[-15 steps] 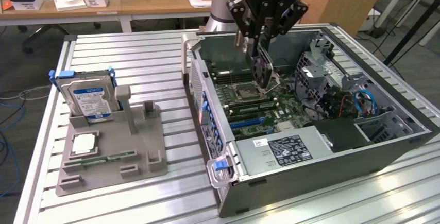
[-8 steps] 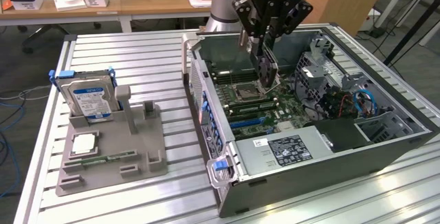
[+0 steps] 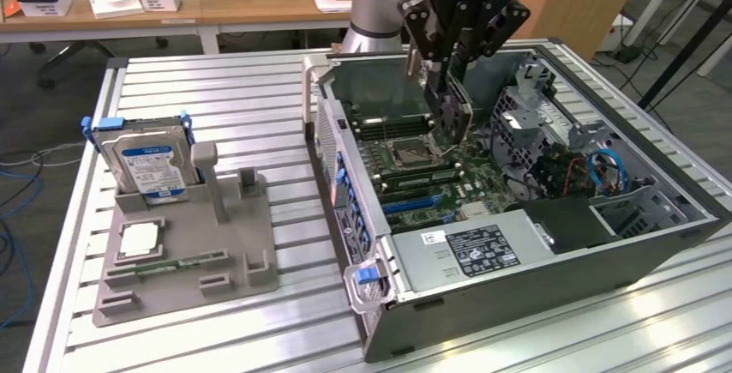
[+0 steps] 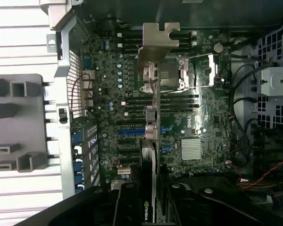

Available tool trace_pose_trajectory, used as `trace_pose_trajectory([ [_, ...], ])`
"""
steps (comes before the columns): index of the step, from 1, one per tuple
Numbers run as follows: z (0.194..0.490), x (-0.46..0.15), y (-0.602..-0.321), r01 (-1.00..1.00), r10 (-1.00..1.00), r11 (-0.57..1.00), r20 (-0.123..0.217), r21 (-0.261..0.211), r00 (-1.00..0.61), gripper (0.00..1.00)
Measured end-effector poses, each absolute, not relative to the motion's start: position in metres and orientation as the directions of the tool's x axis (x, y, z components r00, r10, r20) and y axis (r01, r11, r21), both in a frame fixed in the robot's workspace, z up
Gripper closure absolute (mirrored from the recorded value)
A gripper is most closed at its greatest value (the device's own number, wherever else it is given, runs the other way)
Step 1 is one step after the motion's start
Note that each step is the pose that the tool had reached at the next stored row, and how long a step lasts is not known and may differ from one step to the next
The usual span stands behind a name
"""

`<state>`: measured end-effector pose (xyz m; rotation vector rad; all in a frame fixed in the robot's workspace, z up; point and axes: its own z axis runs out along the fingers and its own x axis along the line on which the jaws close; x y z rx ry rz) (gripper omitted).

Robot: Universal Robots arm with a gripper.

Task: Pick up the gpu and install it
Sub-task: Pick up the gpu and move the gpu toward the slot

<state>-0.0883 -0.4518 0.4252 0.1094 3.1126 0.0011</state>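
One black claw (image 3: 444, 90), half closed, pinches the thin flat gpu (image 3: 454, 120) over a green motherboard (image 3: 467, 189)

You've got the open dark metal computer case (image 3: 549, 261) toward the slatted aluminium table's (image 3: 229, 90) edge on the exterior view's right, and the grey plastic parts holder (image 3: 229, 253) toward its left edge. The silver hard drive (image 3: 149, 163) stands upright at the holder's far end. The narrow green memory stick (image 3: 171, 263) lies flat near its front. Inside the case, the black gripper (image 3: 447, 90) holds the dark gpu card (image 3: 450, 116) on edge over the motherboard (image 3: 423, 180).

Exterior view overlooked the whole computer case (image 3: 549, 296) obliquely from above; wrist view faced its motherboard (image 4: 217, 127) closely, which both shared
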Motion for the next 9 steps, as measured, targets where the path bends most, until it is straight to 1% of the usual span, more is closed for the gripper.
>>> trace_pose_trajectory([
  [9,0.425,-0.075,-0.452,0.070,0.070,0.998,-0.027,0.002,-0.997,0.74],
])
